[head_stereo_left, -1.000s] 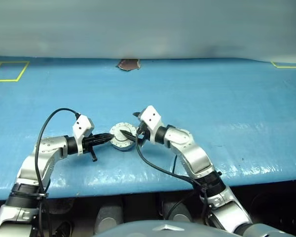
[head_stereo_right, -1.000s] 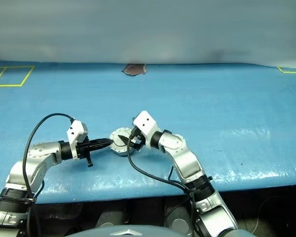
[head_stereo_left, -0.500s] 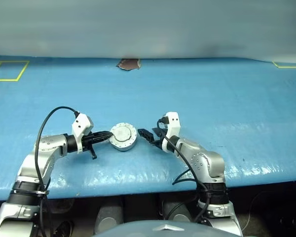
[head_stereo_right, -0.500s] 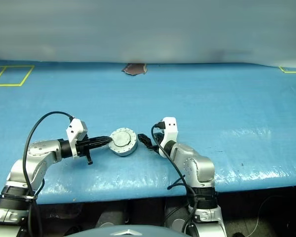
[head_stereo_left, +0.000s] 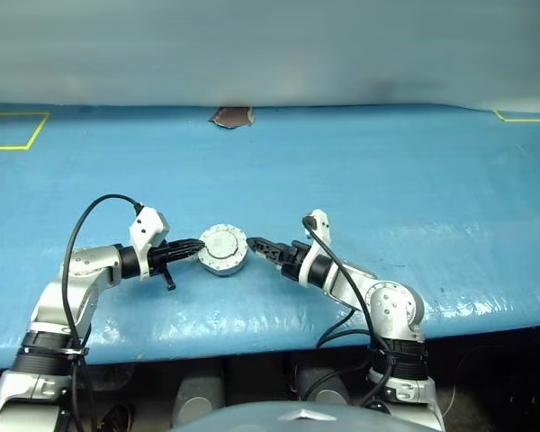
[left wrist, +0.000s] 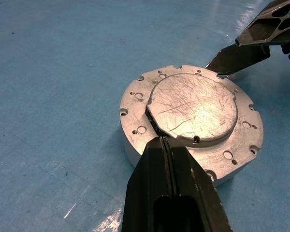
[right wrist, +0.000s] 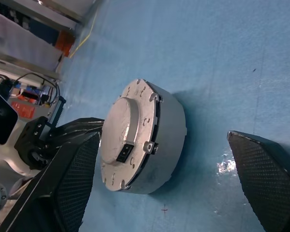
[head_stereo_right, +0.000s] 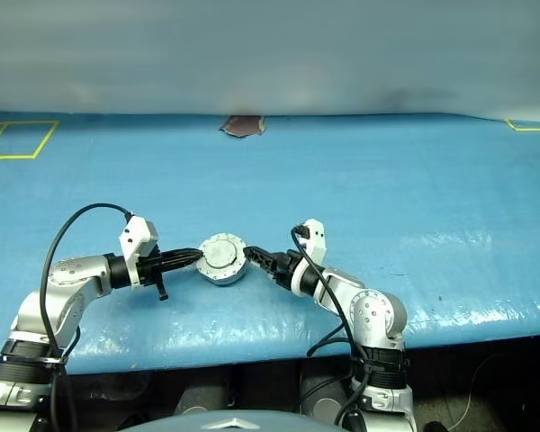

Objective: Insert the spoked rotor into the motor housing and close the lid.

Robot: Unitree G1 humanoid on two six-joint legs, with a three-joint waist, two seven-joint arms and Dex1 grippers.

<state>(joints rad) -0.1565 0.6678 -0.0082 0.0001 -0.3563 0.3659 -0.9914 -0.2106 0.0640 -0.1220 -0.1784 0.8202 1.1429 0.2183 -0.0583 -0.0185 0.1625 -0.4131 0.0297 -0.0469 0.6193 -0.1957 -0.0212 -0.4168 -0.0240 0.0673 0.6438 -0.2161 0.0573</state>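
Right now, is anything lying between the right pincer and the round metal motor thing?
No. In the left eye view, only bare blue table separates the open right pincer from the motor housing, its lid closed.

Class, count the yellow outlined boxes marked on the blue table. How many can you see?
2: one yellow box at the far left edge, another at the far right edge of the table. Both are cut off; others may lie out of view.

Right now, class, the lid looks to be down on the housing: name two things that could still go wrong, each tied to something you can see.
1. The lid may not be fully seated: a dark gap shows along its edge, beside the shut left gripper.
2. The open right gripper sits close beside the motor housing; a careless move might knock it across the blue table.
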